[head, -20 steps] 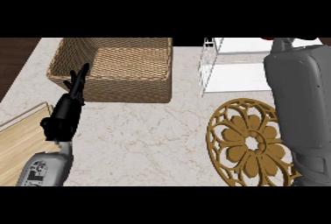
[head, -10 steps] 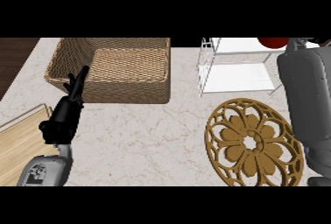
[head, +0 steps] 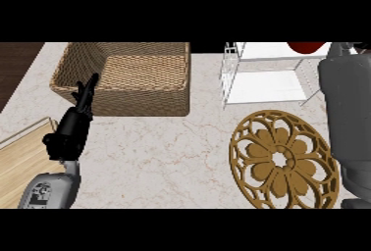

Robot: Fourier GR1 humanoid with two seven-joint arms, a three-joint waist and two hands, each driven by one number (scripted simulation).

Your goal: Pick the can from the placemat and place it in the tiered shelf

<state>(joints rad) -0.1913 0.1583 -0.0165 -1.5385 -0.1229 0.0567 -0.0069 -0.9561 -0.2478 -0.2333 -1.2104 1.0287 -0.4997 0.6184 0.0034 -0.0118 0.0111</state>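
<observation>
The right hand is hidden past its forearm (head: 346, 112), grip untellable, beside the red can (head: 304, 47) atop the white shelf (head: 262, 86).

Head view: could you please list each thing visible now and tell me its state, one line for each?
Left hand: open, fingers straight, resting at the left, holding nothing.
Right forearm: stretched toward the shelf; its hand is out of view.
Can: red, only partly visible at the shelf's top edge.
Shelf: white, standing upright.
Placemat: flat on the counter, nothing on it.
Basket: upright, nothing visible inside.
</observation>
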